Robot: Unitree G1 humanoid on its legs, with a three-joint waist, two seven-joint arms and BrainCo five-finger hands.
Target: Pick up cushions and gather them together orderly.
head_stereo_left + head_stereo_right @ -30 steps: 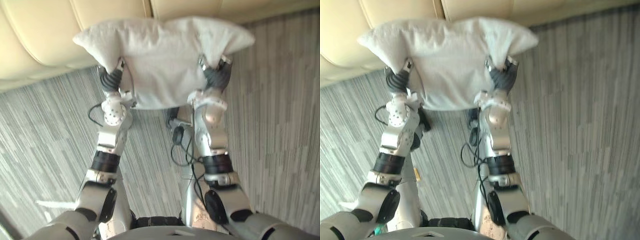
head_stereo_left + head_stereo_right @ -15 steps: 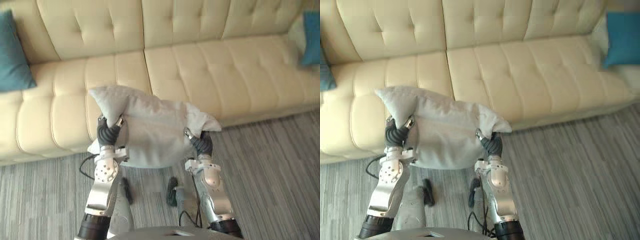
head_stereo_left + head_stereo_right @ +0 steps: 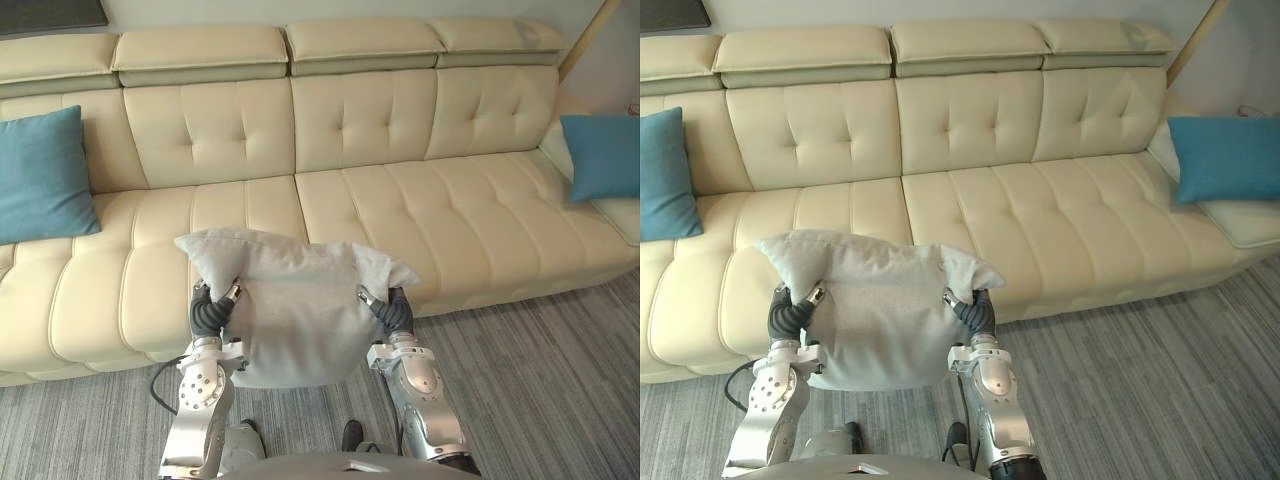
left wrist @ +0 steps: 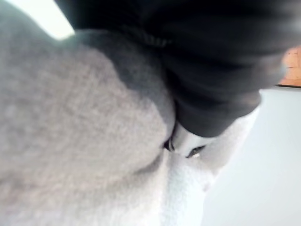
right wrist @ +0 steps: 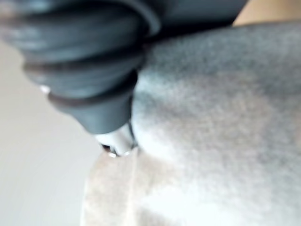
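Note:
A light grey cushion (image 3: 295, 320) hangs in the air between both my hands, just in front of the cream sofa's seat edge. My left hand (image 3: 210, 312) grips its left side and my right hand (image 3: 395, 312) its right side. Each thumb lies on the near face and the fingers go behind, with the cloth bunched into a corner above each hand. Up close, the left hand (image 4: 211, 84) presses into the grey cloth (image 4: 70, 141), and so does the right hand (image 5: 89, 80) on its side (image 5: 211, 117). A teal cushion (image 3: 40, 175) leans at the sofa's left end, another teal cushion (image 3: 605, 155) at its right end.
The long cream tufted sofa (image 3: 400, 200) spans the view, its middle seats bare. A pale pad (image 3: 1245, 220) lies under the right teal cushion. Grey striped carpet (image 3: 560, 380) runs in front. A wooden pole (image 3: 585, 35) leans at the far right.
The camera has tilted up from the floor to the whole sofa. Both hands still hold the grey cushion, now level with the sofa's seat edge.

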